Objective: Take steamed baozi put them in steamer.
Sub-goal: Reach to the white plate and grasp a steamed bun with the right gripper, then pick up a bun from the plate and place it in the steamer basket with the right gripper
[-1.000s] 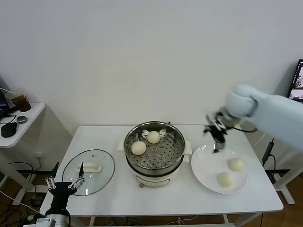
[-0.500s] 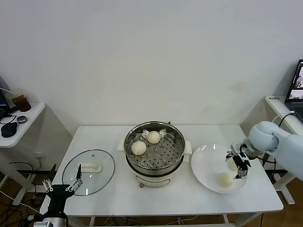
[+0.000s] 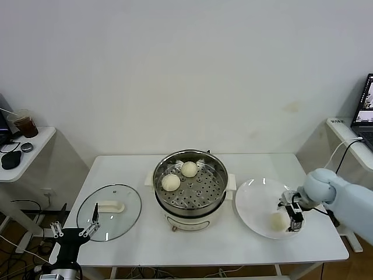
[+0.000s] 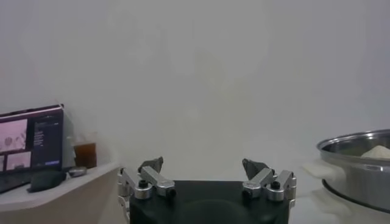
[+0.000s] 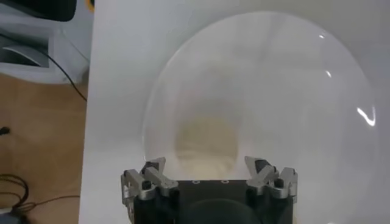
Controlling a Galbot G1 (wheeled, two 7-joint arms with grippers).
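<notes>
The steamer (image 3: 189, 188) stands mid-table, a steel pot on a white base, also in the left wrist view (image 4: 359, 165). Two steamed baozi (image 3: 171, 182) (image 3: 188, 169) lie on its perforated tray. Another baozi (image 3: 278, 221) rests on the white plate (image 3: 253, 201), and my right gripper (image 3: 293, 214) is low beside it. In the right wrist view the gripper (image 5: 206, 162) is open, its fingers on either side of this baozi (image 5: 206, 139) without touching it. My left gripper (image 3: 74, 229) hangs open high by the table's front left corner, and the left wrist view (image 4: 203, 164) shows nothing between its fingers.
A round glass lid (image 3: 109, 204) with a white handle lies on the table's left part. A side table (image 3: 23, 146) with a drink cup stands at far left. The table's right edge and cables run close to the right of the plate.
My right gripper swung from above the plate's near-steamer rim out over the plate and came down around a baozi. The left gripper barely moved.
</notes>
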